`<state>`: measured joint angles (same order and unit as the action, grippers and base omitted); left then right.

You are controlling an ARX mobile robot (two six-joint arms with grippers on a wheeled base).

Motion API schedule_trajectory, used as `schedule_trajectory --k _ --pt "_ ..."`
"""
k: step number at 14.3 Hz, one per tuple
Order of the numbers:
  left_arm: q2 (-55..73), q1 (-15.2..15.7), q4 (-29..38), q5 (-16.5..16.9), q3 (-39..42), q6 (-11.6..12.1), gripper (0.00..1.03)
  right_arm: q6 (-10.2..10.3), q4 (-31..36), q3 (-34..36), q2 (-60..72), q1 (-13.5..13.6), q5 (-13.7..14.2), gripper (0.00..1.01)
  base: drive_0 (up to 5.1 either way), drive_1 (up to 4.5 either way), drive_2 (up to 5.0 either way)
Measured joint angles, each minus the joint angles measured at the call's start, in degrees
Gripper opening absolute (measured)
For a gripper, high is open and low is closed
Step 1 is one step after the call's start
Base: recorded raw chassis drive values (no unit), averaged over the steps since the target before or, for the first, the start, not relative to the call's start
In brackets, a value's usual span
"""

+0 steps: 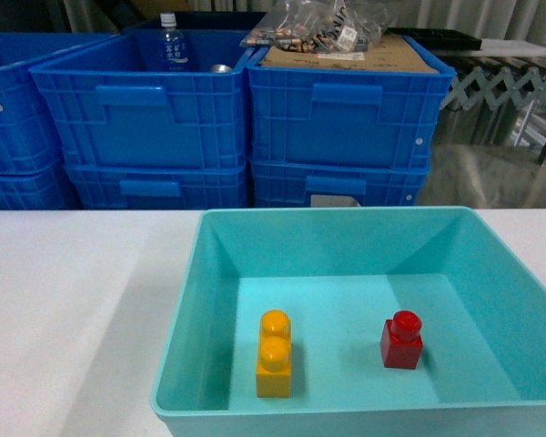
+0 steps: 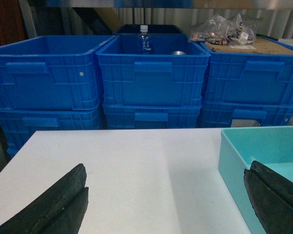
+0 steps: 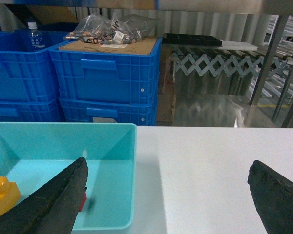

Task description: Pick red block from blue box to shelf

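1. You've got the blue box (image 1: 491,264) on the white table (image 1: 73,300), directly in front of the head camera; its near rim runs along the bottom edge of that view.
2. The red block (image 1: 401,340) sits upright on the box floor, stud up, right of centre and towards the near wall. It touches nothing else.
3. The yellow block (image 1: 274,353) stands left of it on the same floor, two studs up, long axis running front to back. The two blocks are clearly apart.
4. Left gripper (image 2: 166,204): spread wide. One finger hangs over bare table, the other over the box's left rim (image 2: 224,146). Nothing between the jaws.
5. Right gripper (image 3: 168,200): also spread wide and empty. Its left finger (image 3: 53,200) is over the box's right part and hides most of the red block (image 3: 82,201); only a red sliver shows beside it. The other finger is over bare table to the right of the box.
6. You can't see either gripper in the head view.
7. Behind the table: stacked dark blue crates (image 1: 146,118), a bottle (image 1: 170,43) in one, cardboard and bagged parts (image 1: 323,27) on another.
8. Right wrist view shows steel uprights (image 3: 271,53) at far right; you can't tell whether they belong to the shelf.
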<state>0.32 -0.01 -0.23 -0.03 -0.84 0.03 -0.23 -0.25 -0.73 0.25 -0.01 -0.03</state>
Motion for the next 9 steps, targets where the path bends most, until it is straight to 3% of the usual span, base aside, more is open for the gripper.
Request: schedule_trajectory --k 9 --pt "0.0 0.0 0.0 0.0 0.0 0.0 0.98 0.0 0.0 0.0 0.0 0.0 0.0 0.98 0.0 0.0 0.0"
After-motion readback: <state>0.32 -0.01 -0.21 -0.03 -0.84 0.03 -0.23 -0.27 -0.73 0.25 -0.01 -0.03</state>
